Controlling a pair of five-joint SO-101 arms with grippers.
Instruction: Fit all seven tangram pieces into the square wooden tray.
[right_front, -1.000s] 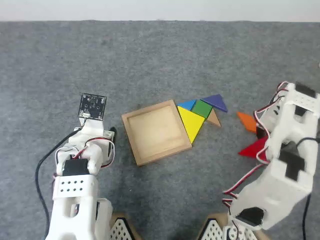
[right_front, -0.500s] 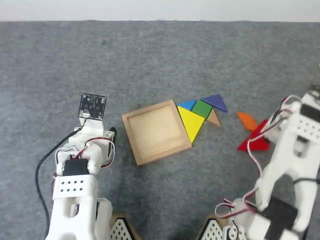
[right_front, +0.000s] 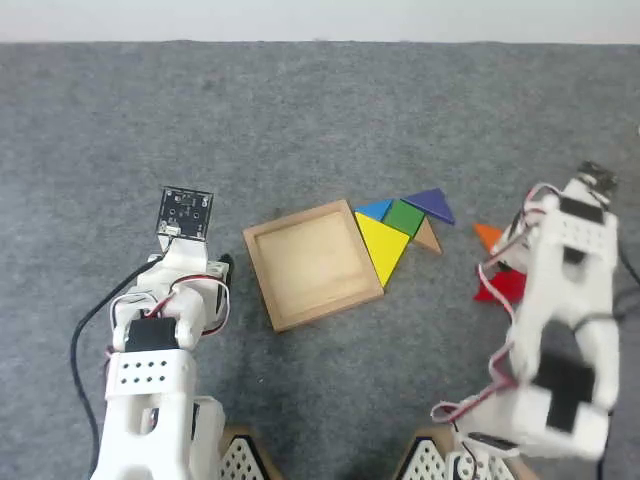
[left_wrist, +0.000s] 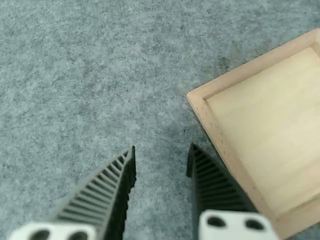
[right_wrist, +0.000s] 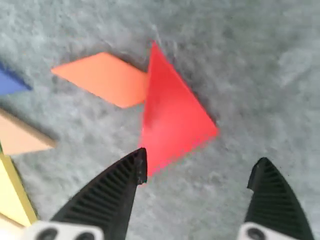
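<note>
Fingers (right_wrist: 112, 192) of right gripper (right_wrist: 200, 169) spread wide, one beside red triangle (right_wrist: 172, 117).

Overhead, wrist views close downward, left shares tray (right_front: 313, 262)

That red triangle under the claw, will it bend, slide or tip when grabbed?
The red triangle looks like a stiff, flat block, so it probably won't bend or roll. Leaning with one side on the orange piece, it offers little edge to grip and may slide. A push could nudge the orange piece touching it.
</note>
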